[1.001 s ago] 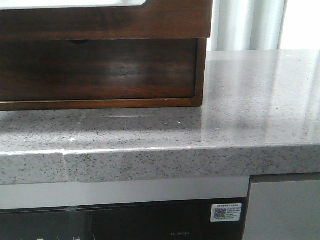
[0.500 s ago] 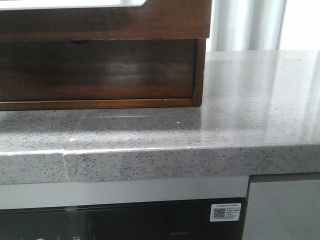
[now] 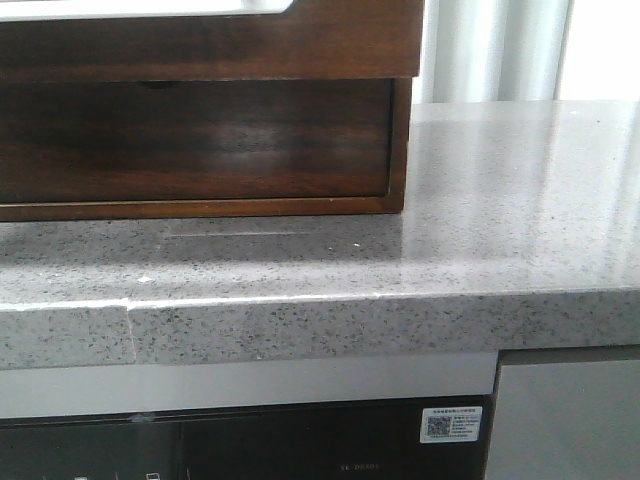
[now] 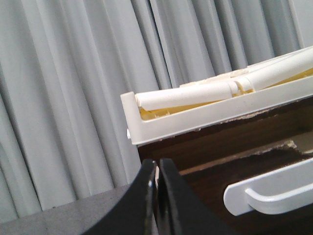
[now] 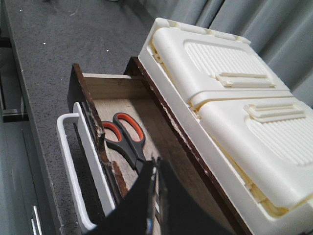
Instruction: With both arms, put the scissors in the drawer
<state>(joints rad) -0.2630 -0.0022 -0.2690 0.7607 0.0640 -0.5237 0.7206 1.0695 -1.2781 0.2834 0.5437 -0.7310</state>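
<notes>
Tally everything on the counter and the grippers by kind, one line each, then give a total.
Scissors: 1, lying in the open drawer
Drawer: 1
Drawer handle: 1, white
Cream boxes on top of the cabinet: 2
Grippers: 2, left gripper and right gripper
Total: 7

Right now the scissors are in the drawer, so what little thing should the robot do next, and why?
Probably push the drawer shut by its white handle. The scissors already lie inside on the drawer floor, the right gripper is closed and empty above them, and the drawer stands pulled out.
</notes>
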